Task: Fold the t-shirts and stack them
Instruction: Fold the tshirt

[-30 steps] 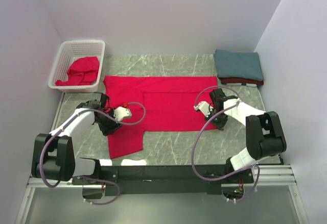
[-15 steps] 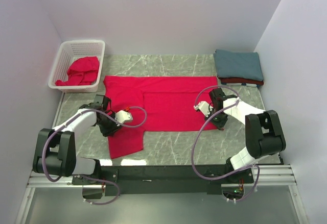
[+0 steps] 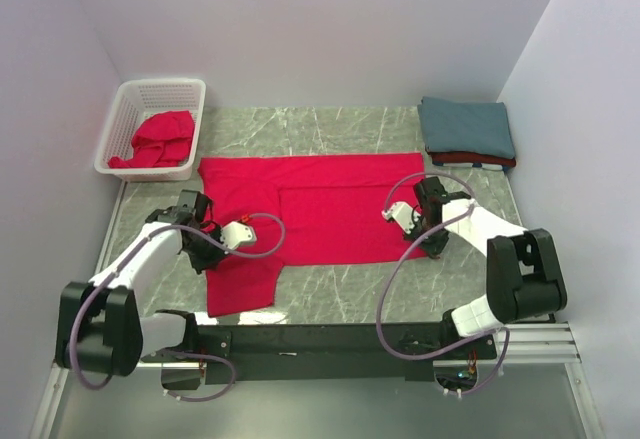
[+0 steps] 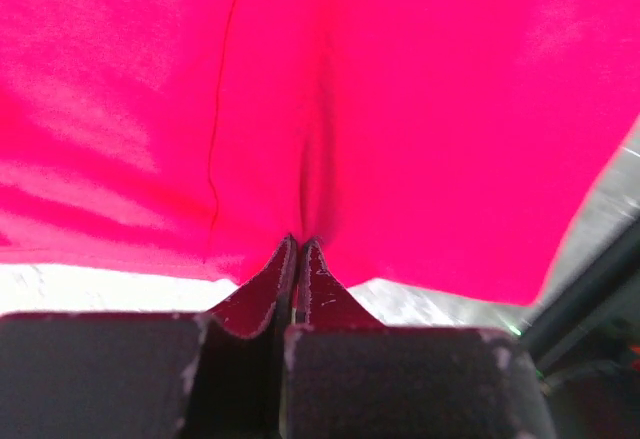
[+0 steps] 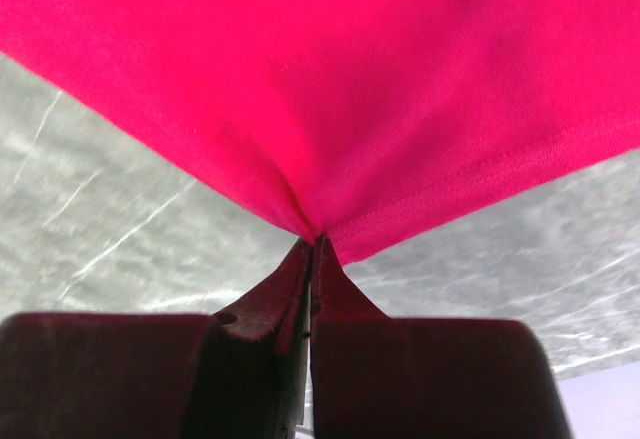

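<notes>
Red t-shirt (image 3: 320, 204) lies spread flat across the middle of the frame on the marble table (image 3: 340, 294). At its lower left, the left gripper (image 4: 298, 244) is clamped tight on a pinch of the cloth. At the shirt's lower right corner, the right gripper (image 5: 312, 241) is closed on the hem edge.

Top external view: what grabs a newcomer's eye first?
The bright red t-shirt spread flat across the middle of the table, the left gripper shut on its left side and the right gripper on its near right corner. Next, the white basket at far left holding a crumpled red shirt, and a folded teal-blue shirt stacked at far right.
</notes>
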Action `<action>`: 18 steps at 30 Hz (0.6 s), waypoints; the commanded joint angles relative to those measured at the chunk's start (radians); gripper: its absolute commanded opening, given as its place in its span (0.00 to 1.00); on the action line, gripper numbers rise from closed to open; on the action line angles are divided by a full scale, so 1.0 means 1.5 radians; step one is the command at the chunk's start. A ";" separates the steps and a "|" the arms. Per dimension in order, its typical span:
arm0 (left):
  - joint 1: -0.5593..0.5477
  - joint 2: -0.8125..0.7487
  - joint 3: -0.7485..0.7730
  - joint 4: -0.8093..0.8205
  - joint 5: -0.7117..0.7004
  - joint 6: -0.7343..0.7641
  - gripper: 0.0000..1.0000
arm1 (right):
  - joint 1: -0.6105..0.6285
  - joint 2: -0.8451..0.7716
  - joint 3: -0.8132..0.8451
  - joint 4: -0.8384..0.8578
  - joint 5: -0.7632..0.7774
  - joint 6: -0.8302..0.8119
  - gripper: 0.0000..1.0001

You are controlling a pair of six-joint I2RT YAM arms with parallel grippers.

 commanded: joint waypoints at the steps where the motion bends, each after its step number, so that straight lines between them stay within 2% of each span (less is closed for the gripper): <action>1: 0.005 -0.038 0.029 -0.102 0.026 -0.004 0.01 | -0.015 -0.062 -0.008 -0.036 -0.019 -0.015 0.00; 7: 0.054 -0.040 0.084 -0.156 0.055 0.018 0.01 | -0.042 -0.099 0.012 -0.072 -0.024 -0.037 0.00; 10: 0.079 -0.009 0.117 -0.163 0.068 0.025 0.01 | -0.050 -0.082 0.035 -0.079 -0.029 -0.035 0.00; 18: 0.084 0.026 0.168 -0.150 0.071 0.021 0.01 | -0.054 -0.032 0.096 -0.085 -0.044 -0.028 0.00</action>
